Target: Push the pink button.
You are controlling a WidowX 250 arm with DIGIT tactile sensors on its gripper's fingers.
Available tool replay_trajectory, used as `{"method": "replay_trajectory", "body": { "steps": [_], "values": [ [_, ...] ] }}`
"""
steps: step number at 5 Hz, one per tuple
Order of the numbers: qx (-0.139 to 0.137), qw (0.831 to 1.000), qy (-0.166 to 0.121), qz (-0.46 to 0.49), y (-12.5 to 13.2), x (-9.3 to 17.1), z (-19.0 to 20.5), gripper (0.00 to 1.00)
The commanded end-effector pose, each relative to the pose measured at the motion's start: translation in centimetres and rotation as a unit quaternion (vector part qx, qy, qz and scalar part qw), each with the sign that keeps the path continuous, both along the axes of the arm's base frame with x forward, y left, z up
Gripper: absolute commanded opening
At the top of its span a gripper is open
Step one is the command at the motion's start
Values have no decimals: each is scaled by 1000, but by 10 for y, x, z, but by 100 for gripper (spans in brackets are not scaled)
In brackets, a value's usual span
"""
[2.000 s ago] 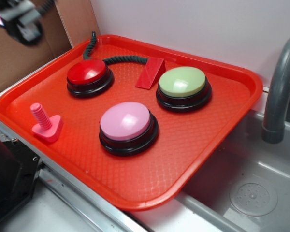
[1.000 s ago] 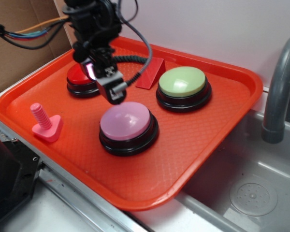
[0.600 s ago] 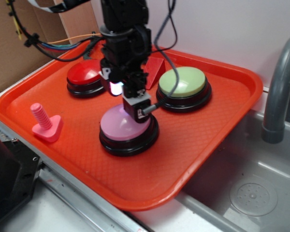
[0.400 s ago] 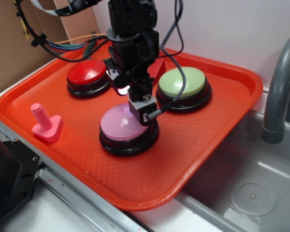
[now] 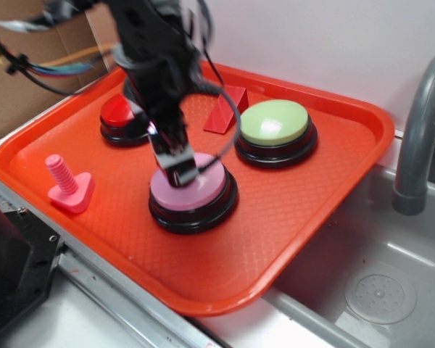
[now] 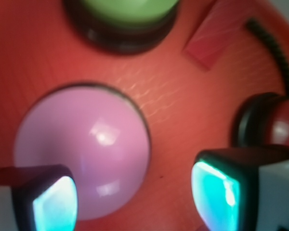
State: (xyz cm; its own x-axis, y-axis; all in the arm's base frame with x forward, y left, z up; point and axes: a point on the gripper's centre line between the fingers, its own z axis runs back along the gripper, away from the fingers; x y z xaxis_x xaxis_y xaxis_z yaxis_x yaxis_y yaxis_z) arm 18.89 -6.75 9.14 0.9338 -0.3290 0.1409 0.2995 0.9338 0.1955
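Note:
The pink button (image 5: 192,190), a glossy light-pink dome on a black base, sits in the middle of the red tray (image 5: 297,203). It fills the left of the wrist view (image 6: 82,144). My gripper (image 5: 180,168) hangs just over the dome's back-left edge, blurred by motion. In the wrist view my gripper (image 6: 135,197) is open and empty. One fingertip (image 6: 55,202) is over the dome's edge, the other (image 6: 216,195) over bare tray beside it. I cannot tell whether a finger touches the dome.
A red button (image 5: 119,116) sits at the tray's back left and a pale-green button (image 5: 274,125) at the back right. A red wedge (image 5: 228,109) lies between them. A pink bolt toy (image 5: 69,185) stands at the left. A grey sink (image 5: 377,283) and faucet (image 5: 420,138) are on the right.
My arm came in from the upper left, crossed the red button and dropped onto the pink button. In the last half second the gripper shifted left toward the dome's back-left edge.

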Motion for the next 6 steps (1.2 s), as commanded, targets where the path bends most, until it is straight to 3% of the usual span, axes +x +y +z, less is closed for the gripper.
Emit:
{"method": "replay_trajectory", "body": {
  "steps": [1, 2, 4, 6],
  "values": [
    [-25, 999, -5, 28, -2, -10, 29, 100],
    [-80, 996, 3, 33, -1, -13, 37, 100],
    [-129, 991, 15, 35, -3, -12, 42, 100],
    [-119, 991, 40, 42, -7, -13, 56, 100]
  ]
}}
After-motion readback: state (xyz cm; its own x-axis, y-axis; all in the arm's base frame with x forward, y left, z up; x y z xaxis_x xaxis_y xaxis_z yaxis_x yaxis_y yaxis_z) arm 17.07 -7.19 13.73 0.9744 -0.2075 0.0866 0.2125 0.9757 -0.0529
